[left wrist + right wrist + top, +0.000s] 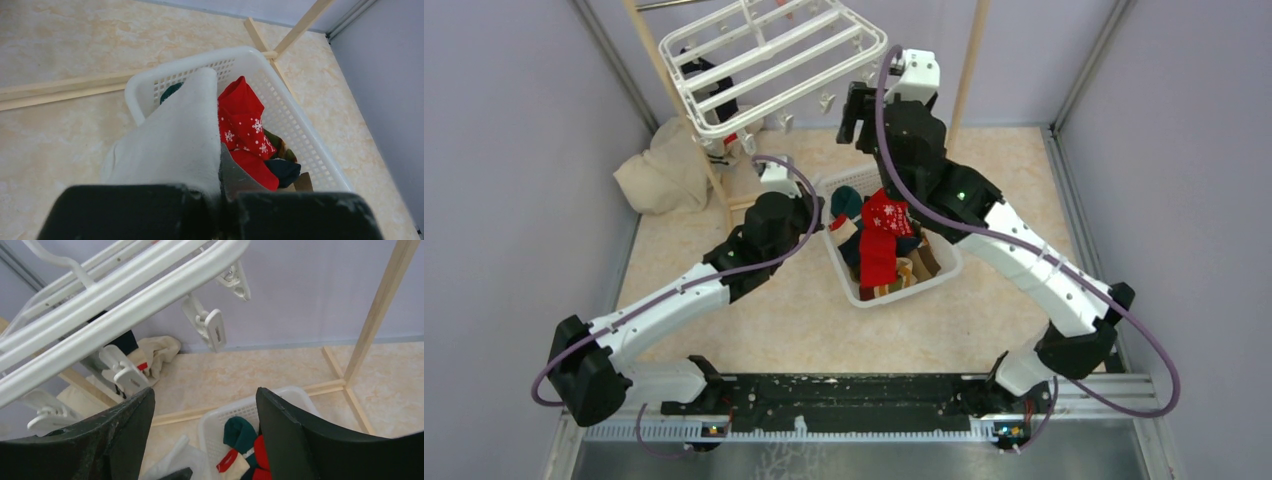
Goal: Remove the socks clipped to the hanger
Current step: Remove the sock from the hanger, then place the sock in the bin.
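White sock is dangling from your clenched left gripper at the basket rim, while your released right gripper is hovering right of the dark sock clipped to the hanger.

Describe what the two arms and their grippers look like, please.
Both the left arm and the right arm have white links between bulky black joints. A purple cable loops along each. A small green light shows on the right arm. The left gripper and right gripper have broad, matt black fingers, scuffed at the edges.
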{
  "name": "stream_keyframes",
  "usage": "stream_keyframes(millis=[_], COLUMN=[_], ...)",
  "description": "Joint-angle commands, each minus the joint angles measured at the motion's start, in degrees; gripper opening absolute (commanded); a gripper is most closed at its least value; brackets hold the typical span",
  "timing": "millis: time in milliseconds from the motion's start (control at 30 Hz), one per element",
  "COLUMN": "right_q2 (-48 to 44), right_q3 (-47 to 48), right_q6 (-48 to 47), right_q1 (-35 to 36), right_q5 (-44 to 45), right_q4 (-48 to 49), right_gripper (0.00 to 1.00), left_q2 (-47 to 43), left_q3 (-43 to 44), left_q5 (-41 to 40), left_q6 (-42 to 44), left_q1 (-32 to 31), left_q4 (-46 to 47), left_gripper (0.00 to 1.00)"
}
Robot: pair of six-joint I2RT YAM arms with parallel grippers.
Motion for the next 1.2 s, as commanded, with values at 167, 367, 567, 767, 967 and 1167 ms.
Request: stream_keyframes(millis=[167, 367, 567, 767, 967, 1167], right_q2=[-14.63, -22.3, -26.79, -29.15, -30.87, -31.21], right_q3=[-13.37, -21.73, -24.13, -24.2, -25.78, -27.24], right_q6=[3.28, 4.9, 5.76, 5.74, 5.83, 5.54], right_q1=[-0.32, -0.29, -0.32, -0.32, -0.32, -0.37], right_q5=[-2.84, -0.65, 0.73, 1.39, 1.28, 1.16], right_q4=[-4.7, -7.05, -9.39, -12.01, -12.46, -12.09], right_gripper=[0.75, 0.77, 0.77, 0.78, 0.79, 0.81], left_q2=[-0.07, 2.27, 7.86, 13.82, 18.62, 23.81], left_q3=[5.11, 8.77, 10.9, 12.03, 14.12, 15.92], left_q5=[9.6, 21.43, 32.69, 36.37, 35.88, 36.83], left_q6=[-0.4, -1.65, -4.4, -6.05, -5.01, -5.29], left_q1=[-0.41, -0.42, -0.48, -0.77, -1.41, -1.96], left_q4=[-4.05, -2.92, 2.33, 5.96, 7.04, 7.8], left_gripper=[0.03, 0.03, 0.04, 0.04, 0.04, 0.09])
